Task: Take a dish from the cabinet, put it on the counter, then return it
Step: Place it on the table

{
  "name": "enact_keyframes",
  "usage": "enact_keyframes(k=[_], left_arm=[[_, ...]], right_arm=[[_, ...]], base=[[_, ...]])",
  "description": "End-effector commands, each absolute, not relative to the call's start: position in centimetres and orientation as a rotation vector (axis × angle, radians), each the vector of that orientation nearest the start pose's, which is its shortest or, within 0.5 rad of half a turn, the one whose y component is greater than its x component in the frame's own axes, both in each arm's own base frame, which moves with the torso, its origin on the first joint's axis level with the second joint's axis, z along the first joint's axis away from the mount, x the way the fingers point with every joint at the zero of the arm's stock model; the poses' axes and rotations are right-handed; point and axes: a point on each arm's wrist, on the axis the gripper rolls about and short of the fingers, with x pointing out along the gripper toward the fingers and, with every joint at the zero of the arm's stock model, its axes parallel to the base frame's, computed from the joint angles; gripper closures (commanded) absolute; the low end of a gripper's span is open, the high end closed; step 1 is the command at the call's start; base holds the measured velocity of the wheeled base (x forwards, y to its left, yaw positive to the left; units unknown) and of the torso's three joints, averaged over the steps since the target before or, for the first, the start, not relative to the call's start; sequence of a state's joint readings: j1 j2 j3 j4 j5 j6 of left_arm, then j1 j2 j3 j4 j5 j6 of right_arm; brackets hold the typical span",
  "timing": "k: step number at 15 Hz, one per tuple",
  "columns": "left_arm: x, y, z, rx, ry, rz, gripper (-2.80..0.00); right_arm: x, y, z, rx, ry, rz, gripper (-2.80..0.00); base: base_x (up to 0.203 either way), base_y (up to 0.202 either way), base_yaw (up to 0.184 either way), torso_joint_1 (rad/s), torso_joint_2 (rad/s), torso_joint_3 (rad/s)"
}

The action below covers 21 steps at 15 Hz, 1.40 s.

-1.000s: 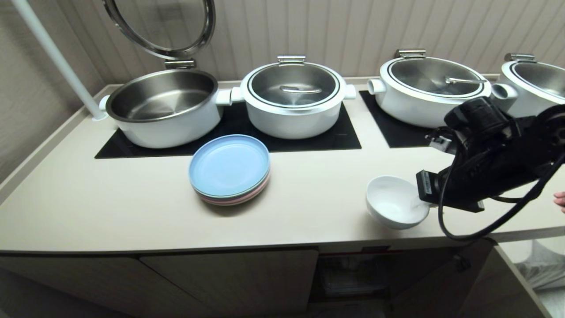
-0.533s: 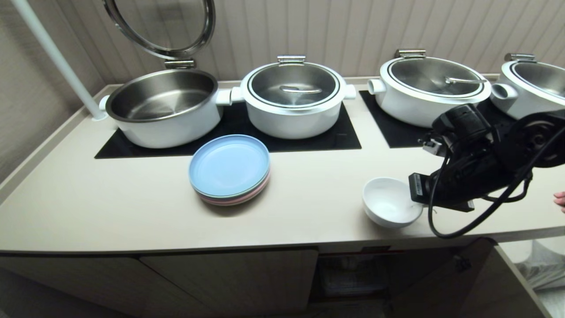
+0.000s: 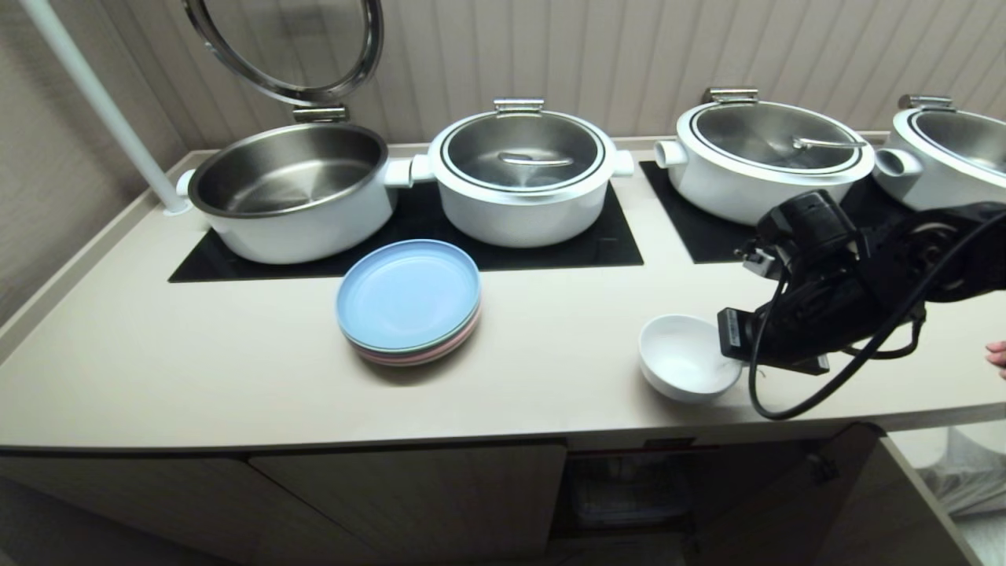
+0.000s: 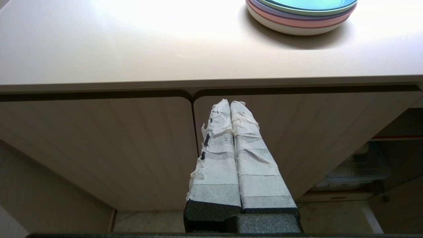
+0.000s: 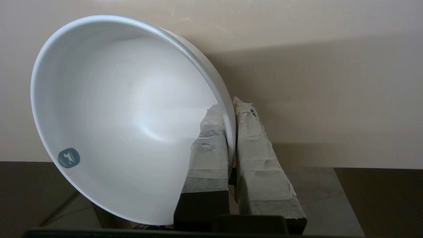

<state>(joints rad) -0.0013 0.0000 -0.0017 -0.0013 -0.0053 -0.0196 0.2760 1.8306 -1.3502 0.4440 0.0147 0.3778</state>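
Head view: the bowl (image 3: 689,358) sits near the counter (image 3: 196,369) front edge, pinched at its right rim by the right gripper (image 3: 732,354); a careless release could tip it off (the cabinet (image 3: 629,487) opening lies just below).

Left wrist view: the left gripper (image 4: 231,105) hangs closed and empty before the cupboard doors.

Right wrist view: the fingers (image 5: 211,138) clamp the thin rim, so the bowl could slip or pivot.

A shiny, smooth white dish (image 5: 125,112) is pinched between rough, crinkly taped fingers (image 5: 211,145); the counter (image 3: 196,354) is seen smooth and matt.
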Motion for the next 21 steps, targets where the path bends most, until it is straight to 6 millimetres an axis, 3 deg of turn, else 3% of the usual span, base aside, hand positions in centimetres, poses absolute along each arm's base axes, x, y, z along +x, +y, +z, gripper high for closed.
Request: enact_keyframes(k=[1, 7, 21], left_arm=[[-2.3, 0.0, 7.6, -0.02, -0.003, -0.006, 0.0], [-2.3, 0.0, 7.6, -0.02, -0.003, -0.007, 0.0], [-2.3, 0.0, 7.6, -0.02, -0.003, -0.008, 0.0]], right_arm=[[31.9, 9.1, 19.2, 0.231, 0.958, 0.091, 0.0], [33.0, 9.3, 19.5, 0.287, 0.938, 0.05, 0.0], [32.9, 9.3, 19.6, 0.288, 0.941, 0.049, 0.0]], base=[[0.0, 0.0, 0.0, 0.0, 0.0, 0.0], [0.0, 0.0, 0.0, 0.0, 0.0, 0.0], [0.0, 0.0, 0.0, 0.0, 0.0, 0.0]])
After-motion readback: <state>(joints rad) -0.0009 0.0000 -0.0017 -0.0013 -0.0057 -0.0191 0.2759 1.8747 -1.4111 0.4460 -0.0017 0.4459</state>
